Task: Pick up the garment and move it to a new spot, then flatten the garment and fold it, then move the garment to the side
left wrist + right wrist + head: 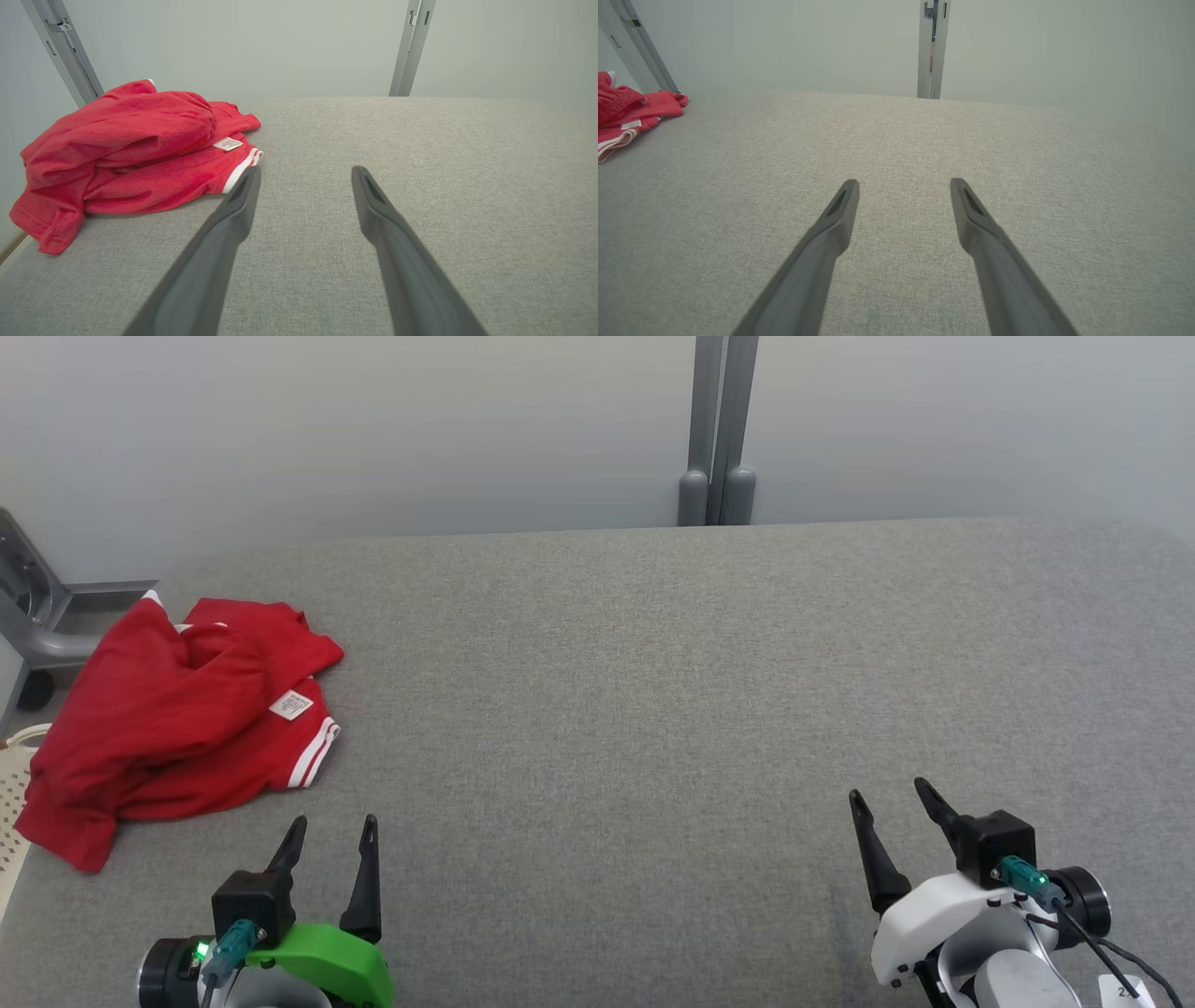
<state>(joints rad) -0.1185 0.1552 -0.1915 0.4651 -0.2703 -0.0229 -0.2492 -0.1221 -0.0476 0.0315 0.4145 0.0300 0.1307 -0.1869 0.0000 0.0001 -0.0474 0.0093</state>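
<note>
Red garment (pixel 177 709) bunched at bench (pixel 653 709) left edge; left fingers (pixel 364 887), right fingers (pixel 876 859) released, empty. Shallow pinch could drag it off.

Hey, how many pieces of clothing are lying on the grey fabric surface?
1. A crumpled red garment with white-striped trim lies at the left edge of the grey fabric surface, just ahead of the left tool. Anything folded inside the bundle would be hidden.

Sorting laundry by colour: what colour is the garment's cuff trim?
White stripes on the red garment; clearest in the left wrist view.
</note>
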